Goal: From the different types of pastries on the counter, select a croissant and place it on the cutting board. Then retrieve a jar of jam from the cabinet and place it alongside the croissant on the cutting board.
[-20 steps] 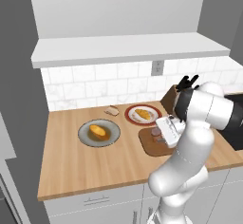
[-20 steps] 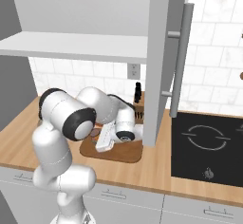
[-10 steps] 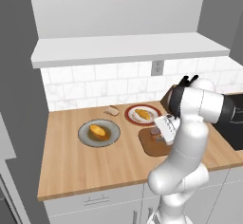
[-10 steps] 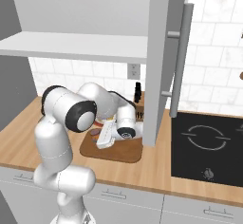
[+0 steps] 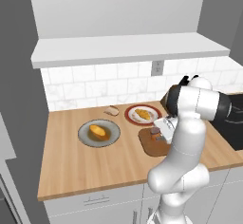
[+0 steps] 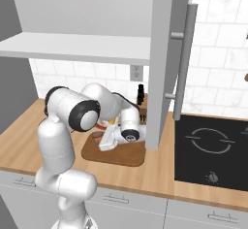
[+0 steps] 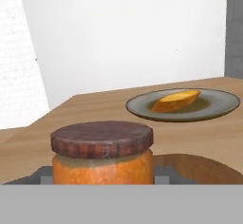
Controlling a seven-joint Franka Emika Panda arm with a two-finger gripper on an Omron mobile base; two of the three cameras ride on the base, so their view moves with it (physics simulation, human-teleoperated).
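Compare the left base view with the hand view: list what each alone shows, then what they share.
Left base view alone: the red plate with a yellow pastry, the small tan pastry, the wall outlet. Hand view alone: the jar's checked brown lid close up. Shared: the jam jar, the grey plate with the orange bun, the wooden counter.

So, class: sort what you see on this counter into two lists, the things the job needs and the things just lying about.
Needed:
jar of jam
cutting board
croissant on its red plate
fingers

Lying about:
orange bun on grey plate
small tan pastry
knife block
hob
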